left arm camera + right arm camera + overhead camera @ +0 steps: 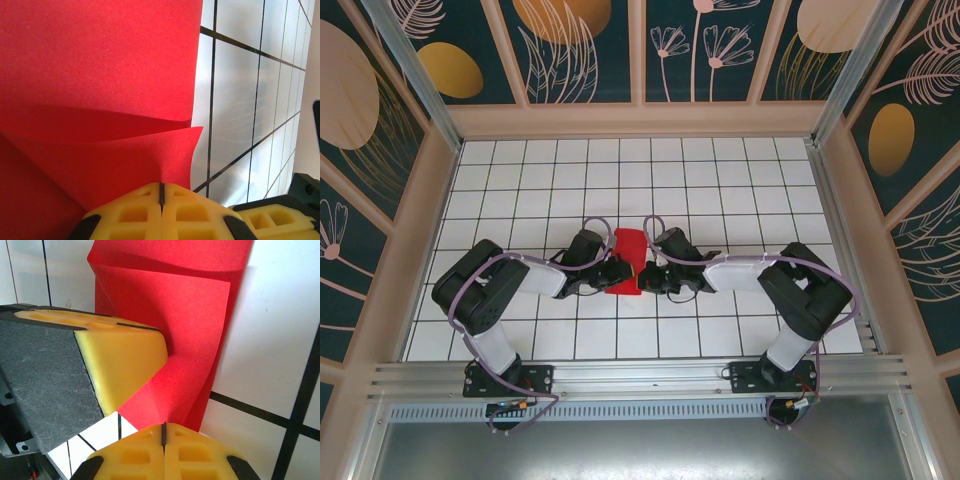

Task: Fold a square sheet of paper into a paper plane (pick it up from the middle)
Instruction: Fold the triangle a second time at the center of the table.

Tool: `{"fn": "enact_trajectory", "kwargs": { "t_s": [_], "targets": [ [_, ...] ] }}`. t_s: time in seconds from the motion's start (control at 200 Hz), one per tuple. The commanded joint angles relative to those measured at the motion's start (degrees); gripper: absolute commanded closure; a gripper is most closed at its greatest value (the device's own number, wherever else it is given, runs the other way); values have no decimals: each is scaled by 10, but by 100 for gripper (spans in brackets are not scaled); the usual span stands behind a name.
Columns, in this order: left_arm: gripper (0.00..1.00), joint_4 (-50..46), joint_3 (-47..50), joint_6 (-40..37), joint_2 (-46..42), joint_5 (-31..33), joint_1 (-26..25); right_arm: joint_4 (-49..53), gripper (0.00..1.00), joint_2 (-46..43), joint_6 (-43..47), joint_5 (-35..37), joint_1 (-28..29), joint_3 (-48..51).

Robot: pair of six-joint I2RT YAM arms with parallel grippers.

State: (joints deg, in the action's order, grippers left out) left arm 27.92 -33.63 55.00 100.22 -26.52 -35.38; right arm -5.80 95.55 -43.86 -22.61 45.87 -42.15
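Note:
The square sheet of paper is bright red and folded into a narrow strip, lying at the middle of the white grid table. My left gripper meets its near left edge and my right gripper its near right edge. In the left wrist view the yellow jaws of the left gripper are shut, pinching a raised flap of the red paper. The right gripper is likewise shut on the lower corner of the paper. A yellow finger of the left gripper presses on the paper's left side.
Peach-framed walls with a leaf pattern enclose the table on three sides. An aluminium rail carrying both arm bases runs along the near edge. Open grid cells lie behind the paper and to both sides.

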Motion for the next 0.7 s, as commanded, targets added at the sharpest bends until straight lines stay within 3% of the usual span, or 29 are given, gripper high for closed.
{"fn": "enact_trajectory", "kwargs": {
  "t_s": [0.0,0.696],
  "targets": [
    [94,-45,19,4,5,20,0,-4,100,14,-3,-9,7,7],
    [95,-41,21,5,8,18,0,19,100,-18,15,14,29,-11]
  ]
}}
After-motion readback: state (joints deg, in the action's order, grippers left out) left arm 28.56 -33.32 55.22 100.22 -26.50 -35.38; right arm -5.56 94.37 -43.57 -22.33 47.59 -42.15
